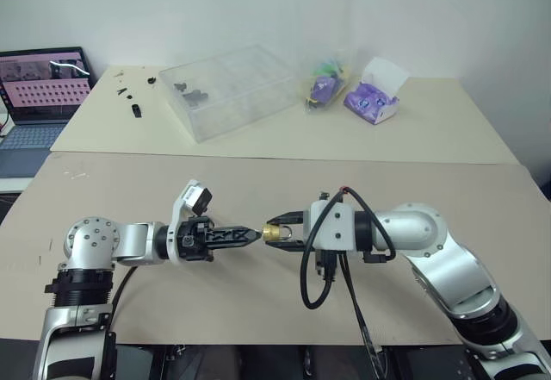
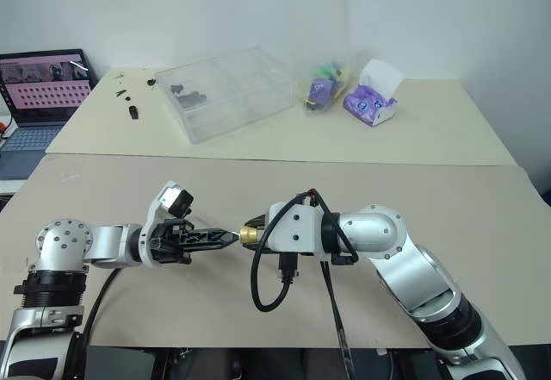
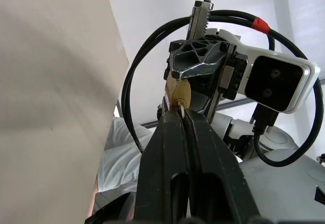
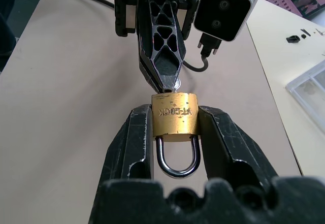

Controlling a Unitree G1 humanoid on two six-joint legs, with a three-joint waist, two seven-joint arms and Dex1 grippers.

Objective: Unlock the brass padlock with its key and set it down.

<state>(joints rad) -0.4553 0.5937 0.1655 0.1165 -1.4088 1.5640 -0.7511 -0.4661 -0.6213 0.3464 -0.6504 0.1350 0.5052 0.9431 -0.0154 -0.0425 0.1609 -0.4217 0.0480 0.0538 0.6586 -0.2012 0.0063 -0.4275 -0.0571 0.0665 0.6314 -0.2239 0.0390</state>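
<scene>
Brass padlock [image 4: 174, 113]: pinched by right gripper [image 4: 175, 132], mid-table.
Key [image 4: 176, 85]: pinched by left gripper [image 1: 255, 235], at padlock's left.

The two arms meet over the middle of the near tan table [image 1: 103, 182], the left gripper [image 1: 255, 235] closed on the key [image 4: 176, 85] and the right gripper [image 1: 277, 233] clamped on the brass padlock [image 4: 174, 113], so no passage remains between them. Bare tabletop lies open on either side of them and toward the far edge. Black cables [image 1: 314, 277] loop beneath the right wrist, and the far table carries a clear plastic box [image 1: 228, 90] and purple packets [image 1: 372, 101].
</scene>
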